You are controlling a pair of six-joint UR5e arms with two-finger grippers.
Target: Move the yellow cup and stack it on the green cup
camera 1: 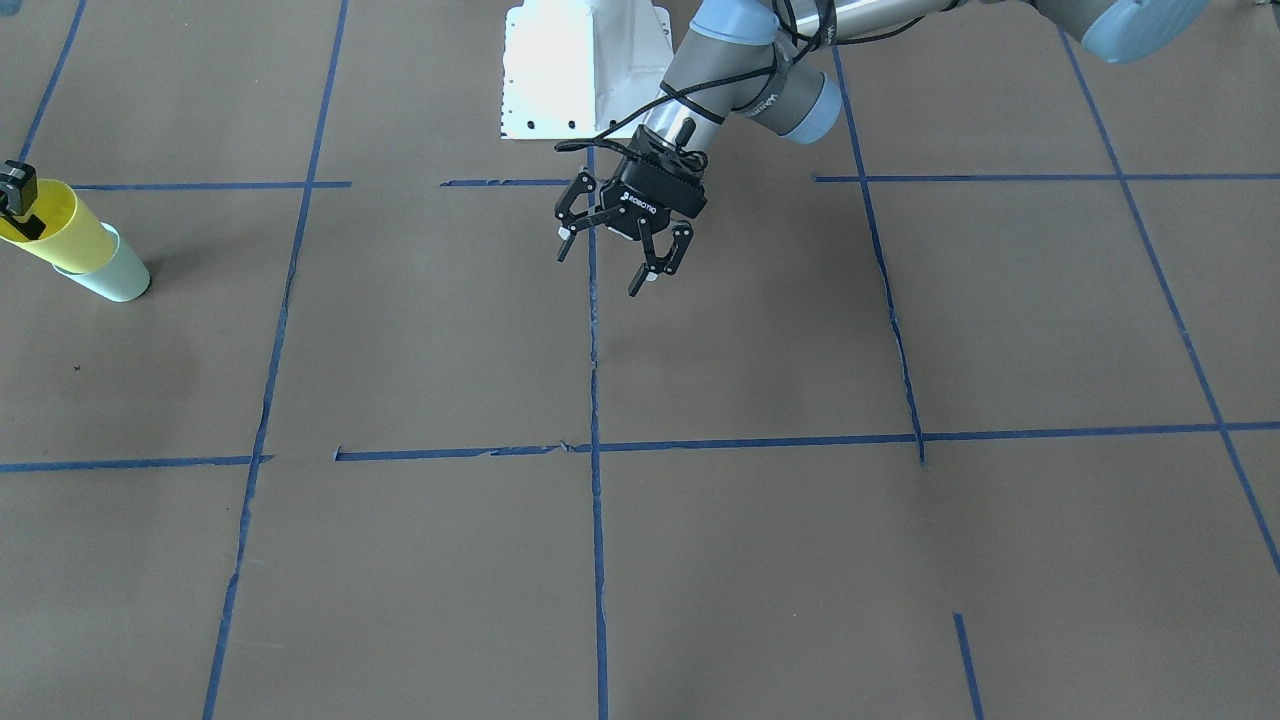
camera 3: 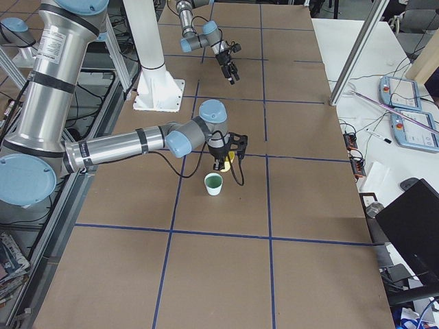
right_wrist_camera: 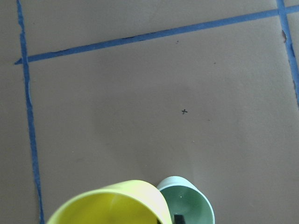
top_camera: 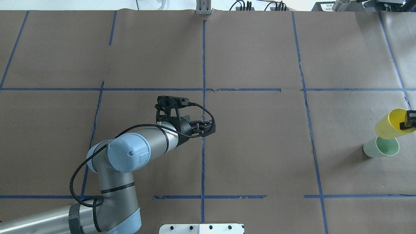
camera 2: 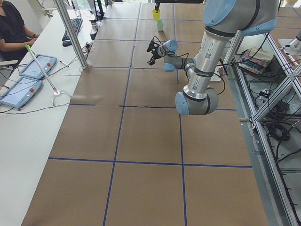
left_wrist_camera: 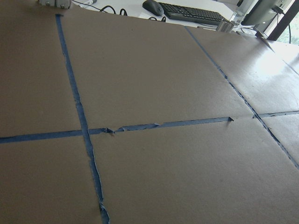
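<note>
My right gripper is shut on the rim of the yellow cup and holds it tilted, just above and beside the green cup. The green cup stands upright on the table with its mouth open and empty. In the front-facing view the yellow cup overlaps the green cup at the far left, with the right gripper at its rim. The right wrist view shows the yellow rim next to the green cup. My left gripper is open and empty, hovering over the table's middle.
The brown paper table carries a grid of blue tape lines. The white robot base plate sits at the robot's side. An operator's desk with a keyboard and tablets lies beyond the far edge.
</note>
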